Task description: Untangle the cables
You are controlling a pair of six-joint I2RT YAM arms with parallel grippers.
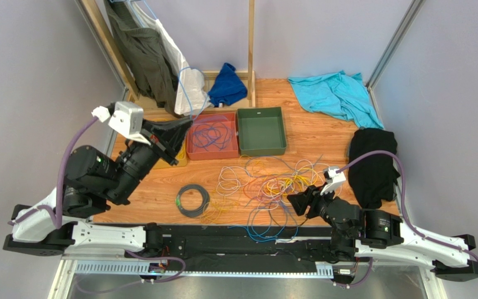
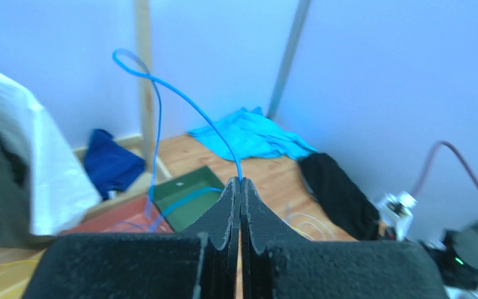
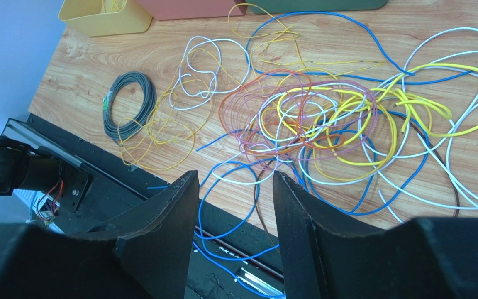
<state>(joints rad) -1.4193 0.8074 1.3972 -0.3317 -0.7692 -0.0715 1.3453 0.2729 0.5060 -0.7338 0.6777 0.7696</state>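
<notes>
A tangle of yellow, blue, white and orange cables point(image 1: 279, 187) lies on the wooden table in front of the trays; it fills the right wrist view point(image 3: 322, 118). A black coil with a green tag point(image 1: 193, 200) lies left of it and also shows in the right wrist view point(image 3: 129, 106). My left gripper point(image 1: 182, 128) is raised beside the red tray and is shut on a blue cable point(image 2: 179, 99) that arcs up from its fingertips point(image 2: 241, 182) and drops into the red tray point(image 1: 210, 136). My right gripper point(image 1: 297, 202) is open and empty, low over the tangle's near edge point(image 3: 232, 180).
A green tray point(image 1: 261, 131) stands beside the red one, and a yellow tray point(image 3: 101, 15) is farther left. Blue cables hang over the black front rail point(image 1: 223, 237). Cloths lie at the back and right: teal point(image 1: 335, 93), black point(image 1: 372, 162), dark blue point(image 1: 227, 85).
</notes>
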